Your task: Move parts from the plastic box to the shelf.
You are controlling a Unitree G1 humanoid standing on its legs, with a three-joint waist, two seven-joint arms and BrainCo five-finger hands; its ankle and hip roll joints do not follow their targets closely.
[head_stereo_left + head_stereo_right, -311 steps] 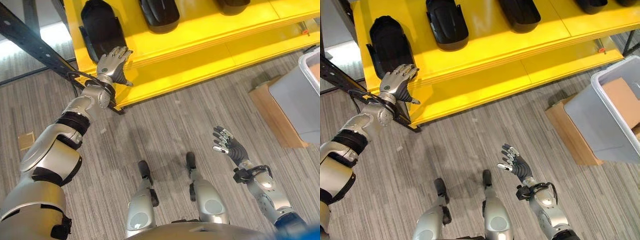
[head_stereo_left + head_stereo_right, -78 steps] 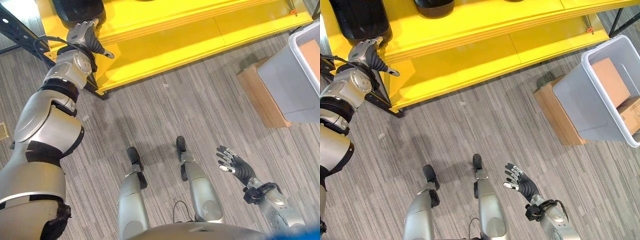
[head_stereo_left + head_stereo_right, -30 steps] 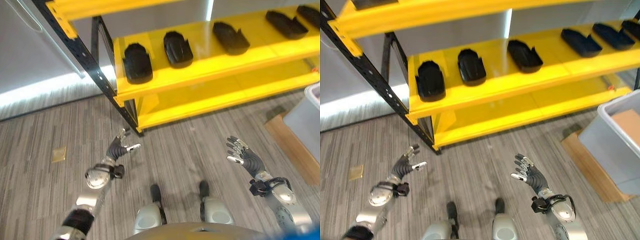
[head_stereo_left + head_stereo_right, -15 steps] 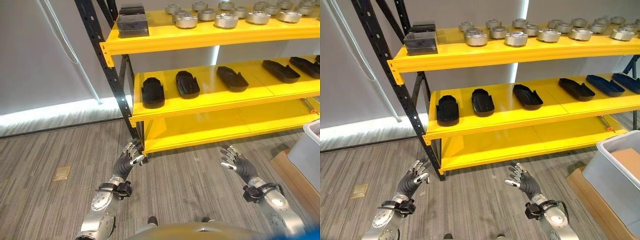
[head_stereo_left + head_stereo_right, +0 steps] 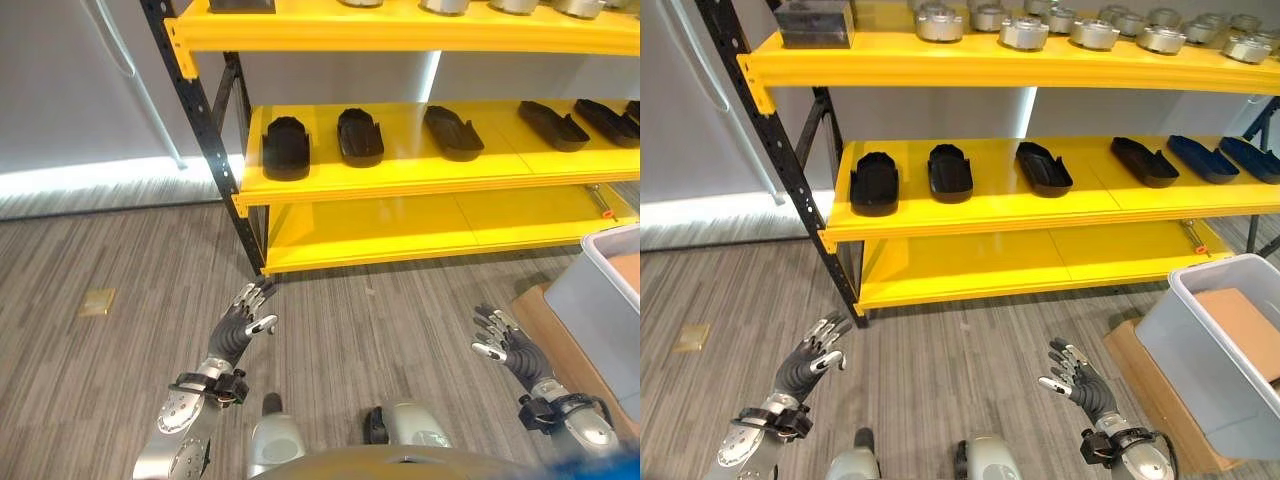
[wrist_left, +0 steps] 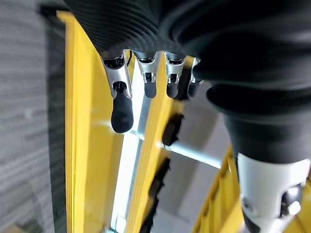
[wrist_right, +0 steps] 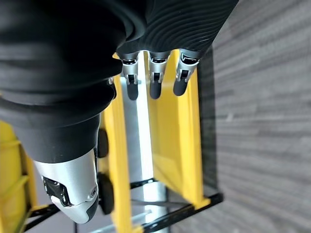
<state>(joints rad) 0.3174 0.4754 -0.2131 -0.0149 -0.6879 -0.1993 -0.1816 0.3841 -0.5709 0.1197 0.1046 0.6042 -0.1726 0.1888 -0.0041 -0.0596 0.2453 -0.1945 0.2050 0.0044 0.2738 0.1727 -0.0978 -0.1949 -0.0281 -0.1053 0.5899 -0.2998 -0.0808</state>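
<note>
The yellow steel shelf unit with black uprights (image 5: 970, 215) stands across the far side of the scene, from 10 to 2 o'clock of the robot. Its middle level carries a row of black moulded plastic parts (image 5: 950, 172), set apart from one another along the board; the part nearest the left upright (image 5: 874, 183) lies at about 11 o'clock. The top level holds a row of round silver metal parts (image 5: 1025, 32) and, at its left end, a dark rectangular block (image 5: 814, 22). The lowest yellow board is bare except for a small tool with an orange tip near its right end. The grey translucent plastic box (image 5: 1200, 350) stands on the floor at about 3 o'clock, resting on a flat brown cardboard piece (image 5: 1150, 395), with a brown cardboard item (image 5: 1238, 310) lying inside it; whether any black parts remain in the box cannot be told. The left hand (image 5: 810, 362) is raised over the grey striped carpet floor (image 5: 940, 350) at about 11 o'clock, fingers straight and spread, holding nothing; its own wrist view shows the fingertips (image 6: 121, 114) extended with the shelf beyond them. The right hand (image 5: 1080, 382) is raised at about 4 o'clock, between the robot and the plastic box, likewise released with fingers spread and nothing in it; its wrist view shows straight fingertips (image 7: 154, 90) pointing towards the yellow shelf. Both hands are well apart from the shelf and from the box.
</note>
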